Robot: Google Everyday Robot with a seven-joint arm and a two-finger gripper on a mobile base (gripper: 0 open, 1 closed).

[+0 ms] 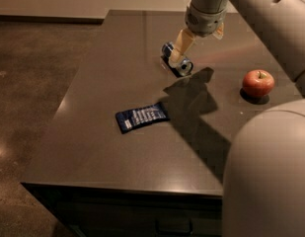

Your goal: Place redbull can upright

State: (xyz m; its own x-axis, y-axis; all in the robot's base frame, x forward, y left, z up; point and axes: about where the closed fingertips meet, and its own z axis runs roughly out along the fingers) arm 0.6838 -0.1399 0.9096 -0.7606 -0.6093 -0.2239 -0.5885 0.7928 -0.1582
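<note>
The redbull can (176, 59) lies on its side on the dark table (102, 132), toward the far middle. It is blue and silver, with its silver top facing front right. My gripper (177, 57) hangs from the arm at the top and reaches down toward the can, its pale fingers (183, 42) right over the can's middle. The fingers cover part of the can.
A flat dark blue snack packet (141, 117) lies in the middle of the table. A red apple (257, 83) sits at the right. My arm's grey body (270, 172) fills the lower right corner. The table's left edge drops to a brown floor.
</note>
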